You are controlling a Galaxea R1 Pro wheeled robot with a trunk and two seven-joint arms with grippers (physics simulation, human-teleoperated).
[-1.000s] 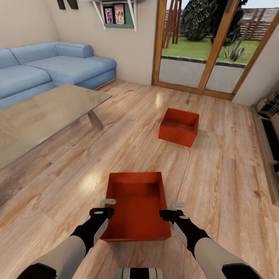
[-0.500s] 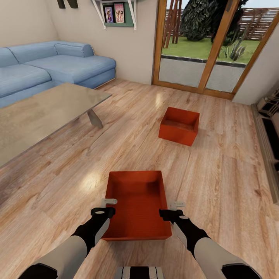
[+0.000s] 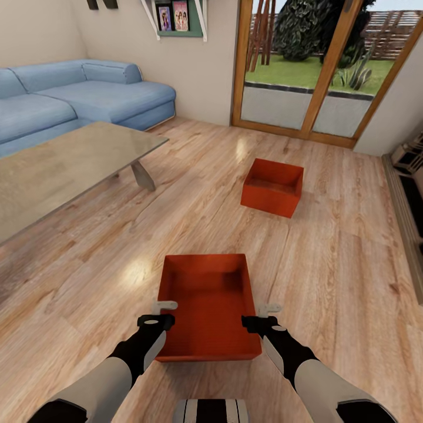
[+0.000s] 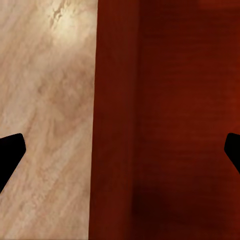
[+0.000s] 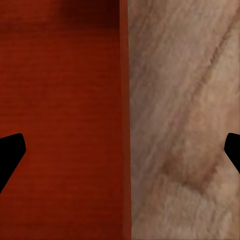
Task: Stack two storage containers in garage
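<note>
Two red-orange storage containers stand on the light wood plank floor [image 3: 329, 276] of the living room. The near container [image 3: 208, 305] lies just ahead of me, and the far container [image 3: 273, 187] sits closer to the glass doors. My left gripper [image 3: 160, 312] is open at the near bin's left wall. My right gripper [image 3: 260, 314] is open at its right wall. In the left wrist view the left gripper [image 4: 120, 152] spans the bin's wall [image 4: 115, 100], fingers wide apart. The right gripper [image 5: 120, 150] likewise spans the opposite wall [image 5: 124, 100].
A low glass-topped coffee table [image 3: 70, 164] stands at the left, with a blue sofa [image 3: 88, 100] behind it. Wood-framed glass doors [image 3: 305, 70] close the far side. A dark fireplace [image 3: 411, 188] lines the right wall. Bare plank floor lies between the two bins.
The whole head view has shifted slightly, so the room and both bins sit a little higher in the picture. Both grippers keep their places beside the near bin.
</note>
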